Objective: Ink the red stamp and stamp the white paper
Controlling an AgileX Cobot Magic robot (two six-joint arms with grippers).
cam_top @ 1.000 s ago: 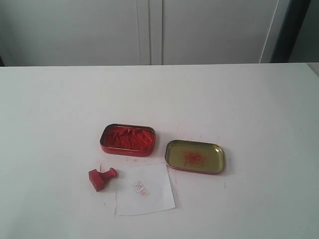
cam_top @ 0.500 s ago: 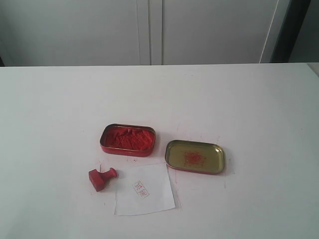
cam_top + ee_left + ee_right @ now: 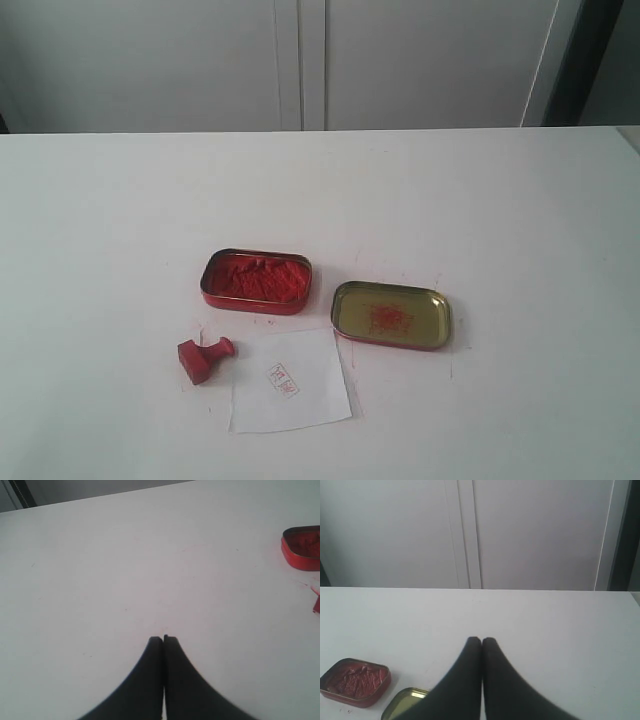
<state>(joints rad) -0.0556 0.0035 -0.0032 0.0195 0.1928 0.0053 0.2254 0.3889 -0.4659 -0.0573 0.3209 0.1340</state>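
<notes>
one tin (image 3: 248,302) of red paste (image 3: 258,278), gold lid (image 3: 424,312) (smeared)

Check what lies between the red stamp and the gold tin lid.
The white paper, bearing a red imprint, lies between the red stamp and the gold tin lid; exterior view.

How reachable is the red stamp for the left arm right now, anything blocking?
Probably yes. The red stamp lies on its side on the table, beside the white paper and clear of the ink tin, with nothing over it. The left gripper is shut, so it must open first.
</notes>
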